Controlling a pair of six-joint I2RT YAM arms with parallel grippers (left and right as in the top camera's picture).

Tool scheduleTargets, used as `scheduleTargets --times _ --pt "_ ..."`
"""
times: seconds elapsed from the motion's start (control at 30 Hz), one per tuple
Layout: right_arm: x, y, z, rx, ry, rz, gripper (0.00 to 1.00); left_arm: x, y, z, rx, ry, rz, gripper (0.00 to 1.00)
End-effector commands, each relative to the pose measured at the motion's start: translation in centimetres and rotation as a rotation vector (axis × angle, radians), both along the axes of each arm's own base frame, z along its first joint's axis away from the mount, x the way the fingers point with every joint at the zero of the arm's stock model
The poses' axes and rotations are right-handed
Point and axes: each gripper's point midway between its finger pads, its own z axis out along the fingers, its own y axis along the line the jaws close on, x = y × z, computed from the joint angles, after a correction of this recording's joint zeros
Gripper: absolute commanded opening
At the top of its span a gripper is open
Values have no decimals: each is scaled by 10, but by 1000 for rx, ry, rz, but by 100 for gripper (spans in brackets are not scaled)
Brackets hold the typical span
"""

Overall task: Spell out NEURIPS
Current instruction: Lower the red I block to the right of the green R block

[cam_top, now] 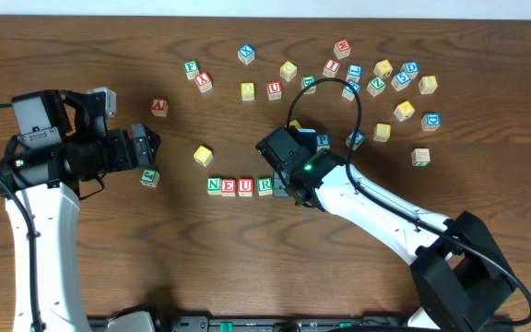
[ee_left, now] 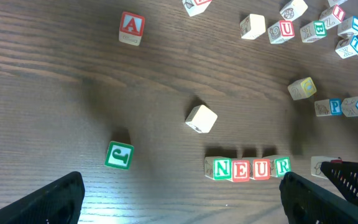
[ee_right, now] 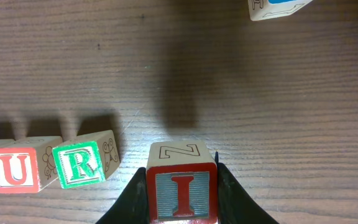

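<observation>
Cubes (cam_top: pixel 240 186): four aligned, one in pincer (ee_right: pixel 182 194)

The I cube (ee_right: pixel 182 198) is just right of the R cube (ee_right: pixel 76 165), last in a row (cam_top: pixel 239 186) of 4.

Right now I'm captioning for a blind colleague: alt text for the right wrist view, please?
The right gripper holds a red I cube just right of a green R cube, with a gap between. A red U cube sits left of the R on a wooden table.

Robotics lab setup: two robot arms (cam_top: pixel 376 207) at a wooden table (cam_top: pixel 81 46) strewn with alphabet cubes (cam_top: pixel 289 69)
</observation>
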Motion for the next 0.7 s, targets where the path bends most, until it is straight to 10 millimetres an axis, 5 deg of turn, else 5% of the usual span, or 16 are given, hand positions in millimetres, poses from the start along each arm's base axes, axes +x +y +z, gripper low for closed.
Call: scheduleTargets --times 0.0,0.67 --pt "-1 1 -4 -13 -9 -8 3 3 3 8 8 -21 10 99" --pt "-2 11 -22 -32 -2 13 6 3 3 8 8 -21 10 99"
